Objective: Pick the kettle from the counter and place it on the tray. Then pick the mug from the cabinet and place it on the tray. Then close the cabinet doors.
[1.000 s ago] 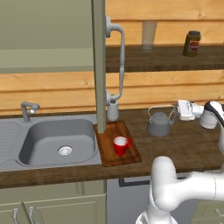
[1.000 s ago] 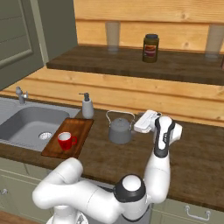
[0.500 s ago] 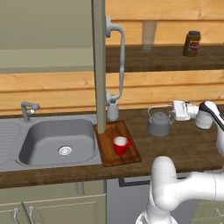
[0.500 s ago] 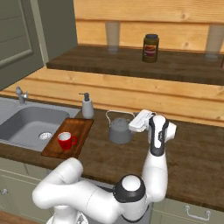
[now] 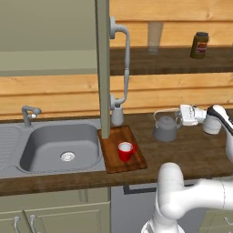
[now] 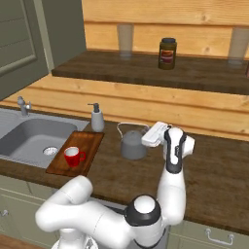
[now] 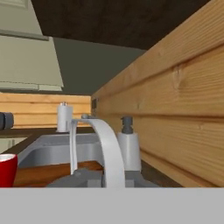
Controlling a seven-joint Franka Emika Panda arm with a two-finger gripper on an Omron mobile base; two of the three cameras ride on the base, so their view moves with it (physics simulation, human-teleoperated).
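Dark wooden counter (image 5: 191, 150) runs rightward from the steel sink (image 5: 59, 148). Right of the sink lies the tray (image 5: 122, 150), carrying the red mug (image 5: 125, 151). Further right of the sink, off the tray, stands the kettle (image 5: 165, 129), with the gripper (image 5: 182, 114) clenched on its arched wire handle (image 7: 107, 148).

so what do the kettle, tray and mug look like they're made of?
Kettle: looks like metal, dull grey with soft shading and a thin wire handle.
Tray: looks like wood, reddish-brown with faint grain, matte.
Mug: glossy bright red with a pale inside, probably glazed ceramic, though plastic can't be ruled out.
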